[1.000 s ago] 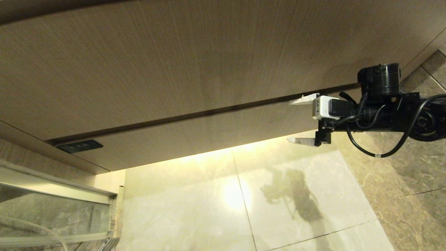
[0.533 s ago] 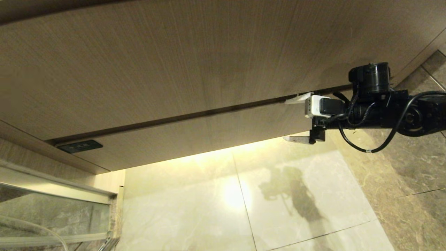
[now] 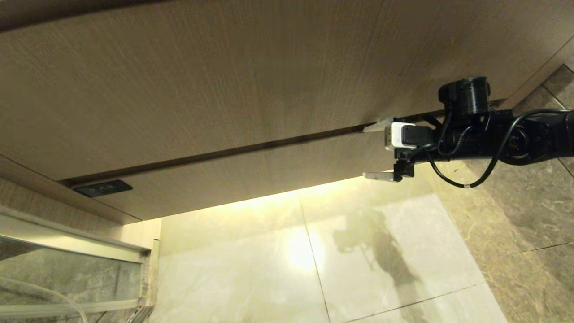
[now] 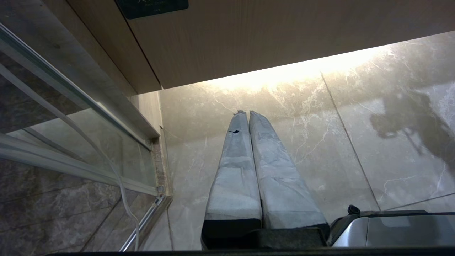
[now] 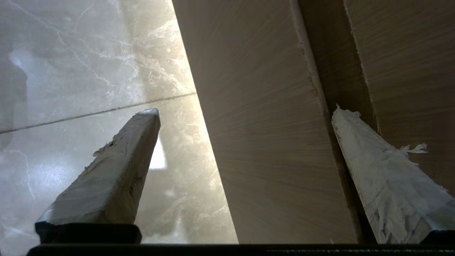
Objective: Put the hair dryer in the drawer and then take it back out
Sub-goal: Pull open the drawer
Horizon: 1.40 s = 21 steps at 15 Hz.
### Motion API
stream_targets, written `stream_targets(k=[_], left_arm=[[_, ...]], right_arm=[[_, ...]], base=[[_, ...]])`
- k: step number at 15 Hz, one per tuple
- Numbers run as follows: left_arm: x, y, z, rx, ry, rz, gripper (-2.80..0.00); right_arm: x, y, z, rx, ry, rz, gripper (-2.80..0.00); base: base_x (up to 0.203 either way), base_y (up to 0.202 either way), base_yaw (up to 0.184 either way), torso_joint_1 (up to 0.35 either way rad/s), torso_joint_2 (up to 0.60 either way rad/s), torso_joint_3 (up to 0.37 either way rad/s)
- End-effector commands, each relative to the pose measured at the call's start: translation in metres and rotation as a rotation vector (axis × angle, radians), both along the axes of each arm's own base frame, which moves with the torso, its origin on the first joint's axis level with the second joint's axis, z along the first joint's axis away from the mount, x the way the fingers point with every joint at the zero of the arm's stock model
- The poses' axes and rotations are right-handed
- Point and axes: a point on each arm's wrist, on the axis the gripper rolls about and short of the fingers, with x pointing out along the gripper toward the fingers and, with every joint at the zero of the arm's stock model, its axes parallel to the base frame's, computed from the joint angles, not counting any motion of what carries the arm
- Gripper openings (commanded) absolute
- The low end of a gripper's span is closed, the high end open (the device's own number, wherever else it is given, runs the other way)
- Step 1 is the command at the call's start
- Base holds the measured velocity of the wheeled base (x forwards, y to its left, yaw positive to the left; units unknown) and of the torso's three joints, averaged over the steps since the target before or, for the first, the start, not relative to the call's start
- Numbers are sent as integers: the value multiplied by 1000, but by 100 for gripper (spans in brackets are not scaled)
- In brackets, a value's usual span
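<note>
Hair dryer: nowhere in view. Drawer front [image 3: 278, 175] shut, flush under the upper panel [image 3: 224, 80], a dark seam [image 3: 269, 146] between them. Right gripper [image 3: 379, 150] spread wide across that front, one fingertip at the seam, the other below the lower edge over the floor [image 3: 381, 251], probably to pull it out. Left gripper [image 4: 246, 113] parked low, fingers pressed together, empty.

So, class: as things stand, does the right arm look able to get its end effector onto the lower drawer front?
Probably yes. The right end effector is open and straddles the lower drawer front, one finger at the gap above; nothing blocks it.
</note>
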Motion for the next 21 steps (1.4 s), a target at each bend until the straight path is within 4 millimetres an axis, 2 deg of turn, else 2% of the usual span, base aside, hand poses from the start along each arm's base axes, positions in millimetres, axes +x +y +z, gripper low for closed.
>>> stream_targets(k=[1, 14, 21], left_arm=[[0, 0, 0, -1, 1, 0, -280], [0, 0, 0, -1, -2, 1, -280], [0, 0, 0, -1, 1, 1, -280]], right_arm=[[2, 2, 0, -2, -11, 10, 0], [29, 10, -5, -36, -62, -5, 0], [31, 10, -18, -94, -7, -52, 0]], base=[[0, 0, 0, 0, 0, 0], [0, 0, 0, 0, 0, 0], [0, 0, 0, 0, 0, 0]])
